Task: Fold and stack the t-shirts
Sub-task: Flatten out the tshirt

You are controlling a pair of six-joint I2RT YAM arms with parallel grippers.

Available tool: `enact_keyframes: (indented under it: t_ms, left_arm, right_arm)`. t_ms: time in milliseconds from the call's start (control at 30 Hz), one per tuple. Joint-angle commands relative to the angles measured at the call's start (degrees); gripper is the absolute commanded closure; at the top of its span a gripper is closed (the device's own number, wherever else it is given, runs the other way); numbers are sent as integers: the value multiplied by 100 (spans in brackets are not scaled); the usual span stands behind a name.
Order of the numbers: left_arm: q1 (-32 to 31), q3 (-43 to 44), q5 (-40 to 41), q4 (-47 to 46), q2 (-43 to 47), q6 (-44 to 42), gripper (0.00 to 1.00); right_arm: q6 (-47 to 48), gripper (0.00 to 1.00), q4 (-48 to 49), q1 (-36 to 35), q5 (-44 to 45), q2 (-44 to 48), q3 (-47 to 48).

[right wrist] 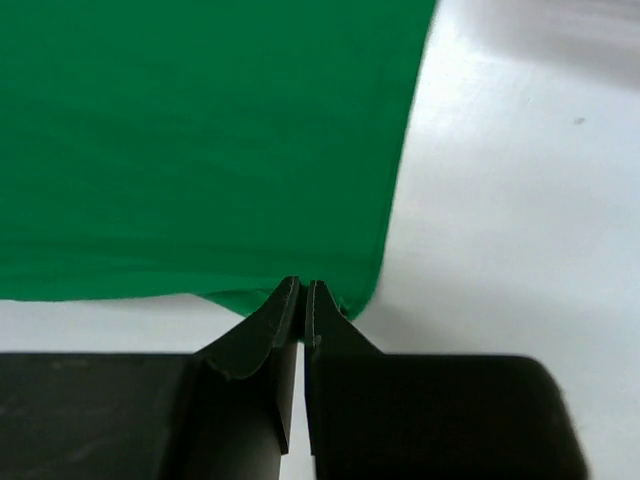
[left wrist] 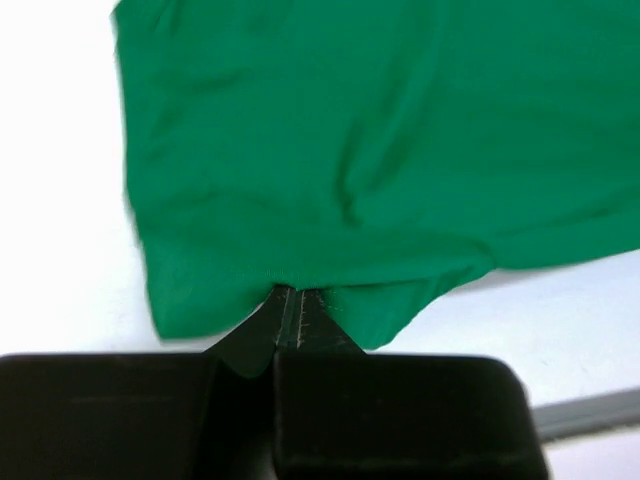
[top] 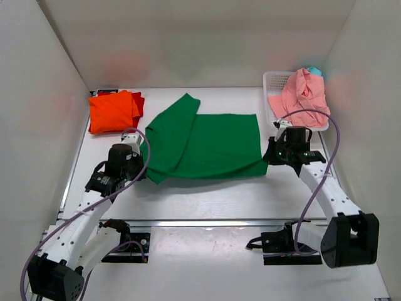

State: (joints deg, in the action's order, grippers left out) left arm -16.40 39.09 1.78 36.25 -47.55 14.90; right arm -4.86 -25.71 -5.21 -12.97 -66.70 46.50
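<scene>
The dark green t-shirt (top: 203, 147) lies spread on the table's middle, partly folded, one sleeve pointing to the back. My left gripper (top: 141, 164) is shut on its near left corner; in the left wrist view the gripper (left wrist: 290, 295) pinches the green cloth (left wrist: 380, 150). My right gripper (top: 269, 157) is shut on the near right corner; in the right wrist view the gripper (right wrist: 302, 288) pinches the cloth's (right wrist: 200, 140) edge. The folded orange t-shirt (top: 113, 111) lies on the red one (top: 139, 103) at the back left. The salmon pink t-shirt (top: 304, 95) lies bunched in the basket.
The white lattice basket (top: 274, 84) stands at the back right, with a bit of teal cloth (top: 315, 71) behind the pink shirt. White walls close in the left, back and right. A metal rail (top: 207, 222) runs across the near edge.
</scene>
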Motion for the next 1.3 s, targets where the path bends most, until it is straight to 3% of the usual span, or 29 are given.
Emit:
enact_keyframes:
  t_ms: [0, 100, 200, 267, 300, 367, 433, 500, 600, 700, 867, 1033, 1133, 1200, 1233, 1267]
  left_arm:
    - [-249, 143, -196, -4, 194, 215, 100]
    - [119, 134, -599, -267, -226, 181, 100]
    - [295, 957, -408, -575, -1750, -108, 100]
    - [427, 2865, -196, -506, -3393, -617, 100]
    - [680, 6095, 257, 243, -4489, -837, 100]
    - [778, 7482, 681, 339, -4650, -822, 100]
    - [901, 7902, 858, 155, -4379, -786, 100]
    - [815, 7545, 1026, -231, -3817, -1023, 100]
    - [350, 5757, 1289, -924, -2797, -1270, 100]
    - [182, 4174, 1185, -1286, -1742, -990, 100]
    - [120, 2377, 702, -1129, -626, -340, 100]
    - [-284, 970, 464, -655, -141, 75, 100]
    - [-197, 460, 130, -435, 132, 172, 86]
    - [57, 476, -151, -321, 228, 111, 60]
    - [128, 520, -239, -268, 237, 84, 58]
    - [216, 625, -396, -250, 220, 31, 49]
  right_arm:
    - [-287, 100, 84, 73, -319, 385, -308]
    - [-427, 100, 408, 91, -478, 360, -475]
    - [-191, 100, 751, 204, -383, -666, 348]
    - [63, 100, 499, 380, -162, -2129, 2325]
    - [352, 100, -747, 346, 534, -3329, 5765]
    - [781, 100, -1119, 171, 989, -3665, 7364]
    - [681, 100, -998, 317, 948, -3632, 8021]
    - [487, 100, -587, 512, 823, -2993, 7578]
    - [714, 100, 397, 442, 1033, -2026, 5385]
    - [671, 100, 541, 416, 920, -1637, 4380]
    - [715, 100, 709, 57, 937, -1284, 2919]
    - [539, 100, 506, -173, 1042, -925, 1715]
    - [223, 100, 549, -103, 797, -355, 1064]
    - [100, 100, 497, 72, 621, -100, 774]
    - [108, 100, 462, 134, 525, 50, 738]
    - [108, 100, 384, 230, 428, 121, 659]
